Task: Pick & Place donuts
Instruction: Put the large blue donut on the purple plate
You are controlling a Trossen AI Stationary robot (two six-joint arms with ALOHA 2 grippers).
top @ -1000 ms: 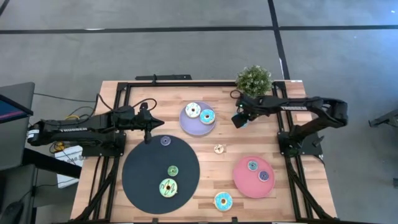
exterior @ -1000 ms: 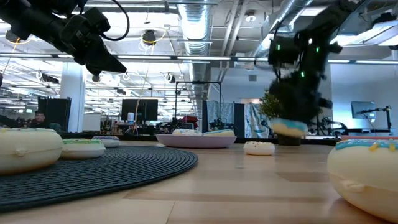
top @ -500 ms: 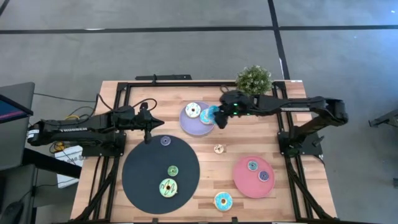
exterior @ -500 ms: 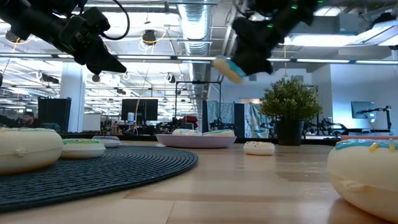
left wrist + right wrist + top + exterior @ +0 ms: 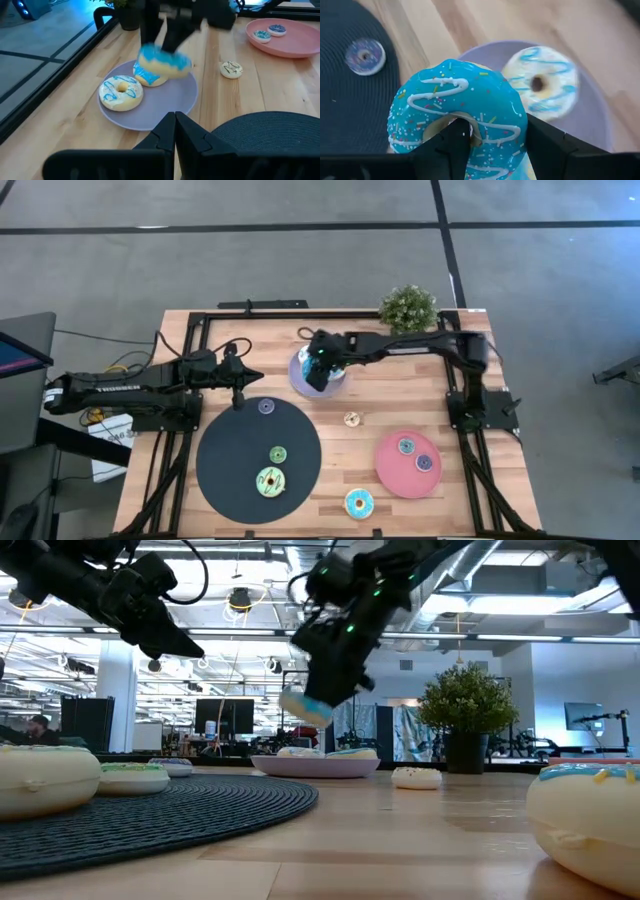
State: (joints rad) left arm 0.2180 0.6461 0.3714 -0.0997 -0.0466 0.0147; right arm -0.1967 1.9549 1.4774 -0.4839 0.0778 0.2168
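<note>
My right gripper (image 5: 318, 371) hangs over the round lavender plate (image 5: 300, 384), shut on a large blue-iced donut with white drizzle and sprinkles (image 5: 460, 117), which also shows in the low view as the blue donut (image 5: 305, 706). On the plate lie a white donut with blue drizzle (image 5: 120, 92) and another blue donut (image 5: 148, 78), partly under the held one. My left gripper (image 5: 238, 388) is shut and waits above the far rim of the black mat (image 5: 215, 470). A cream mini donut (image 5: 352, 419) and a blue donut (image 5: 359, 503) lie on the bare wood. My right gripper has the blue donut by one side of its ring (image 5: 495, 125). One finger (image 5: 447, 142) reaches to the hole and the other (image 5: 547, 142) lies outside the rim. The fingers slant down from the table's right. The donut is lifted clear above the lavender plate, tilted.
The black mat holds a small purple donut (image 5: 265, 407), a small green one (image 5: 278, 453) and a large green one (image 5: 270, 481). The pink plate (image 5: 390, 470) carries two small donuts. A potted plant (image 5: 408, 307) stands at the far edge. Bare wood lies between the plates.
My right gripper has carried the blue donut from beside the plant toward the table's left, rising well above the table and then coming lower, and now holds it over the lavender plate. It has stayed shut on the donut.
</note>
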